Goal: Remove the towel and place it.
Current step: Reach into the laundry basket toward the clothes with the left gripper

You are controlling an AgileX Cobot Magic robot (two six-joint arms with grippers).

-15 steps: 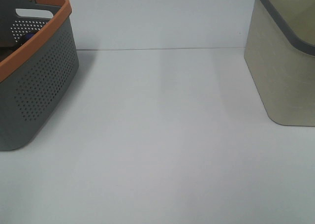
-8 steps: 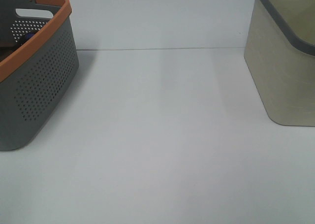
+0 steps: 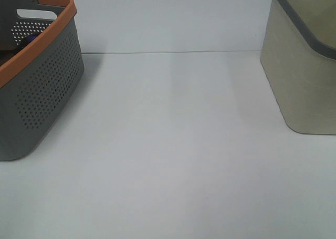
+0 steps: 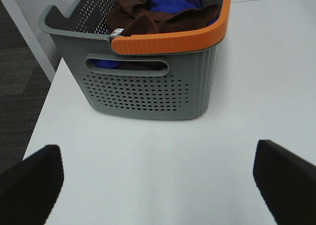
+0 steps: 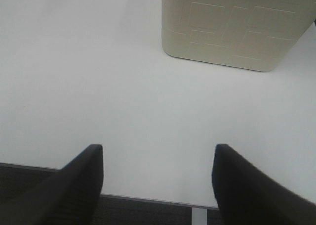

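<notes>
The towel (image 4: 148,22), dark reddish-brown terry cloth, lies crumpled inside the grey basket with the orange rim (image 4: 148,86), on top of a blue cloth (image 4: 168,0). In the exterior high view this basket (image 3: 37,86) stands at the left and a bit of the towel shows in it. My left gripper (image 4: 158,185) hangs open over the table short of the basket, with nothing between its fingers. My right gripper (image 5: 158,185) is open above the table's near edge, empty, facing the beige basket (image 5: 232,27). Neither gripper shows in the exterior high view.
The beige basket with a grey rim (image 3: 307,65) stands at the right of the white table (image 3: 173,144). The table's left edge and dark floor (image 4: 19,91) show beside the grey basket. The table's front edge (image 5: 148,198) lies under the right gripper.
</notes>
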